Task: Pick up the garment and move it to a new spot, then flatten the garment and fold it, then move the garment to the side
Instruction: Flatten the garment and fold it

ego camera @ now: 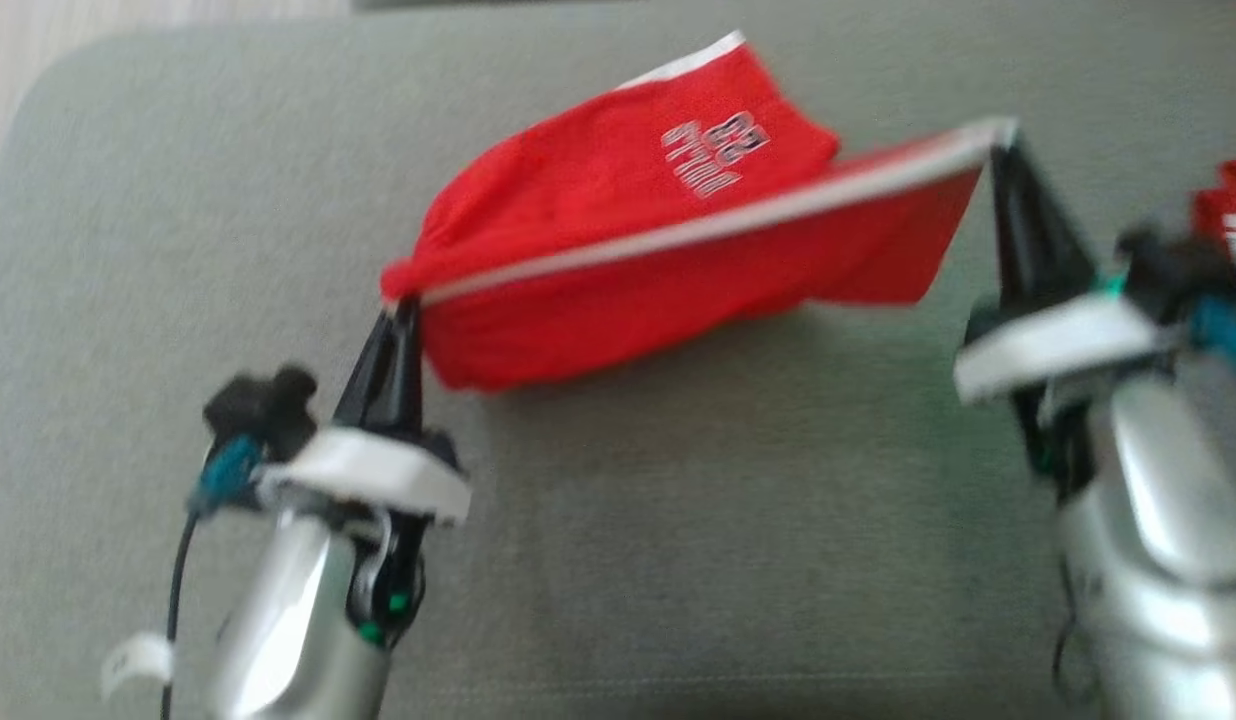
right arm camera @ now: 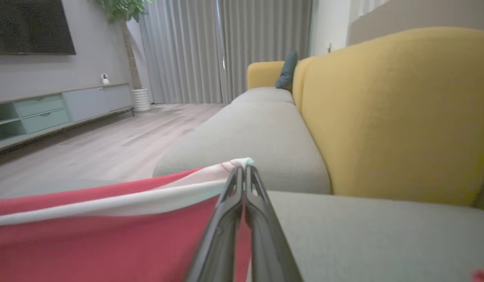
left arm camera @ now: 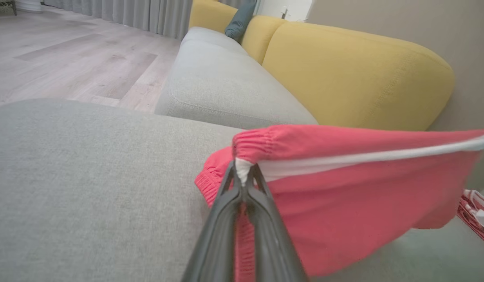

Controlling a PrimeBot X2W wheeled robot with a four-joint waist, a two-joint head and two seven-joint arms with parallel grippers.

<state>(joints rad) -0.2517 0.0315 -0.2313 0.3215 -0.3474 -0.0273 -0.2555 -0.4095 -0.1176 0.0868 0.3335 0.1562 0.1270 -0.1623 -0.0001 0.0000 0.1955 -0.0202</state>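
Left gripper (ego camera: 403,308) is pinching one corner of the garment (ego camera: 668,230), fingers pressed together on the gathered elastic band where the white stripe ends. Right gripper (ego camera: 1004,148) is likewise clamping the opposite end of that stripe, fingers closed on the cloth.

The garment, red with white lettering, is hanging stretched between the two grippers over the middle of the grey seat cushion (ego camera: 678,520). The striped edge is running taut from near left to far right. The rest is sagging below and behind it, and the lower folds appear to be resting on the cushion. A yellow backrest (left arm camera: 355,74) is standing on the far side, and a second red-and-white item (ego camera: 1233,205) is lying at the far right, apart from the work.

Judgement: the cloth is behaving as light, soft and limp, with no stiffness of its own; it is likely draping wherever unsupported. The banded corners are giving the firmest purchase, and thin single layers are likelier to slip.
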